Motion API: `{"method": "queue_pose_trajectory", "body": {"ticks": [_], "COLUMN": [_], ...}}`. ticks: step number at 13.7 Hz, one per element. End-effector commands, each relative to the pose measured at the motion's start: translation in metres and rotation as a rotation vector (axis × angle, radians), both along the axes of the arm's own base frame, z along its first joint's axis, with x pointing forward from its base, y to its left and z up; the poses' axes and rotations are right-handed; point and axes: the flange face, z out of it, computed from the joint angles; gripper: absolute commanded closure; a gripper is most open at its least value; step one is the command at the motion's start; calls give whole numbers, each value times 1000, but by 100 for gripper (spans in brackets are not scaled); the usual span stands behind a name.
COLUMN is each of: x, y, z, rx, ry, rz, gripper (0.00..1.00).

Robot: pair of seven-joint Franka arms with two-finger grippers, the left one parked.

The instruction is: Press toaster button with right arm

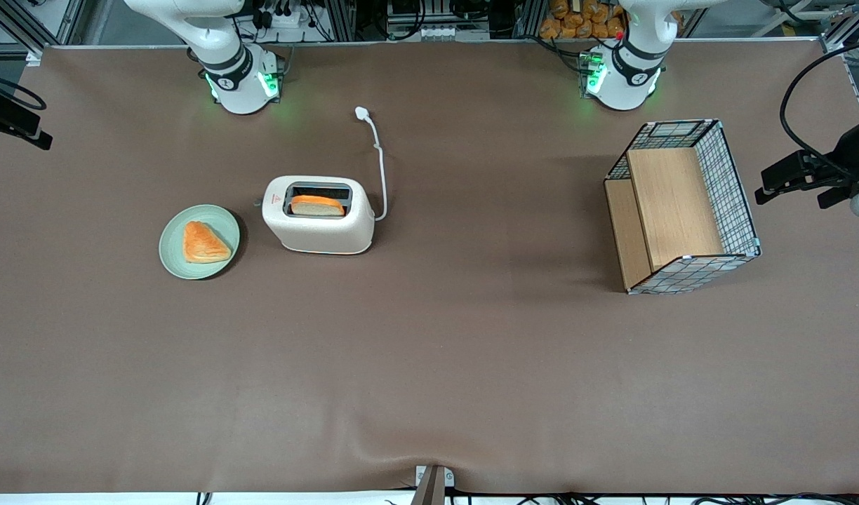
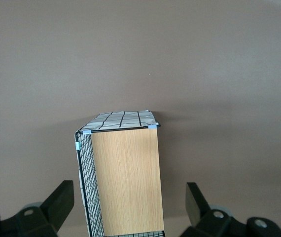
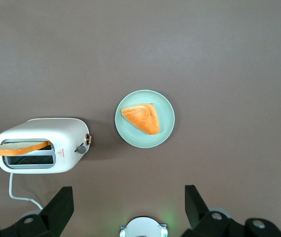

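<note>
Scanning the front view: you find the toaster (image 1: 317, 235) on the tabletop (image 1: 429, 365), just beside a green plate (image 1: 168, 247) carrying a pastry (image 1: 203, 243).
Toaster button (image 1: 257, 204): it pokes from the narrow end that faces the plate, so your approach runs through the gap between the two.
Bread slice (image 1: 317, 205): it stands high in a slot, which suggests the lever is not yet pressed.
Left wrist view: you see only the wire basket (image 2: 125, 177), well apart toward the parked arm's end.
Right wrist view: the gripper (image 3: 128, 189) hangs high above toaster and plate, its fingers spread wide and holding nothing.
Judgement: you would likely bring the fingers together first, since the nub is tiny.
</note>
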Motion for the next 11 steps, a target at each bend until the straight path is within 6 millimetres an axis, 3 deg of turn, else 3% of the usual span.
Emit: {"method": "queue_pose_trajectory", "body": {"ticks": [1, 6, 11], "x": [-2, -1, 2], "y": [-2, -1, 18], "z": [8, 6, -12], "rx": [-17, -16, 5], "ry": [-10, -2, 66], "rz": [-15, -10, 23], "gripper": [0, 0, 0]}}
